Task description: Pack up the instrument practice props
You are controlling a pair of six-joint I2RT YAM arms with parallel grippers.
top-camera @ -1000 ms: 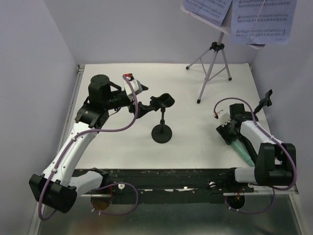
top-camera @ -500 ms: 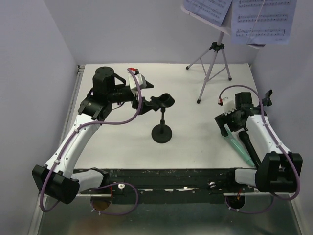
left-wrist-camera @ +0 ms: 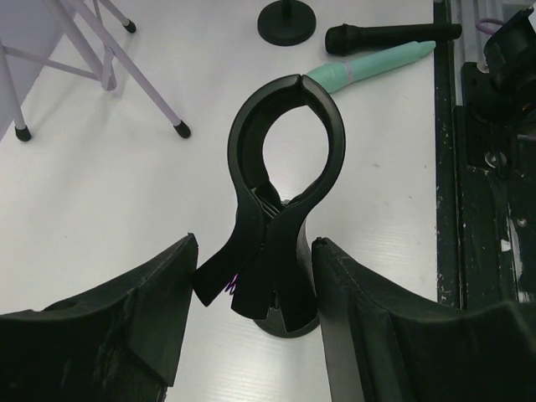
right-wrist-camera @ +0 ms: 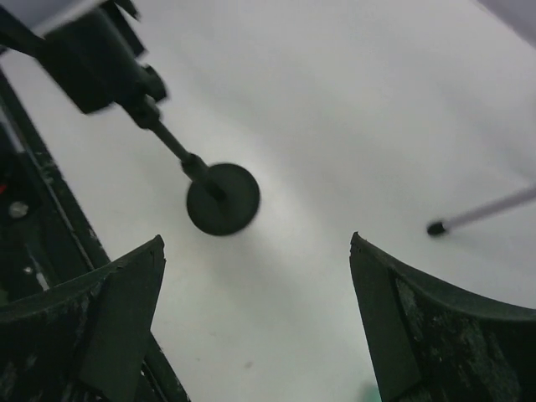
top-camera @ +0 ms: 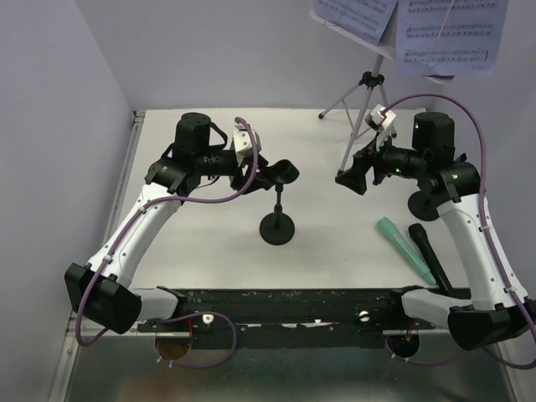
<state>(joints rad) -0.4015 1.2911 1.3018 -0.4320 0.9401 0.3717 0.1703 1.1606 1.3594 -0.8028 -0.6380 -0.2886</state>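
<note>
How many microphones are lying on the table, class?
2. The mint-green microphone lies near the right front edge of the table. The black microphone lies alongside it, on its right. The right arm could hide another.

- The left arm [top-camera: 134,234] is reaching forward from its base, elbow bent, wrist pointing inward to the right.
- The left gripper [left-wrist-camera: 254,244] is holding its fingers [left-wrist-camera: 126,327] partly apart; whether they are pressing on anything is unclear.
- The right arm [top-camera: 473,243] is standing tall, forearm pointing left.
- The right gripper [right-wrist-camera: 255,243] is gaping wide.
</note>
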